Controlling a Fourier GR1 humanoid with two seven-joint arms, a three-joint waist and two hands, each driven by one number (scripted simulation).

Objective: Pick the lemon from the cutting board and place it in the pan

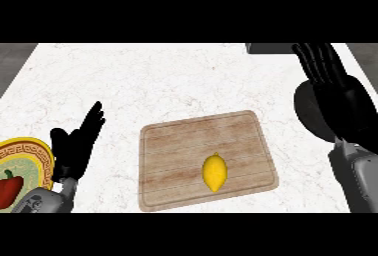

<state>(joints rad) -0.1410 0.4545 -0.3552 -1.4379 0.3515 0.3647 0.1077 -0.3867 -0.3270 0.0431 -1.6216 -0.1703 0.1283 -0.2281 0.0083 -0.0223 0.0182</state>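
At the centre of the marble counter (148, 80) lay the wooden cutting board (184, 145), and on it, near its middle, rested the lemon (215, 172), lengthwise and untouched by either hand. At about three o'clock from the board, near the counter's right edge, sat the dark pan (314, 112), largely hidden behind the right hand (336, 75). That hand was raised above the pan with its fingers straight and close together, holding nothing, well apart from the lemon. At nine o'clock from the board the left hand (74, 145) stood with fingers up and relaxed, likewise empty. Just beside it, at the picture's left edge, showed part of a plate (29, 155) with a yellow patterned rim, bearing a red pepper (7, 189).
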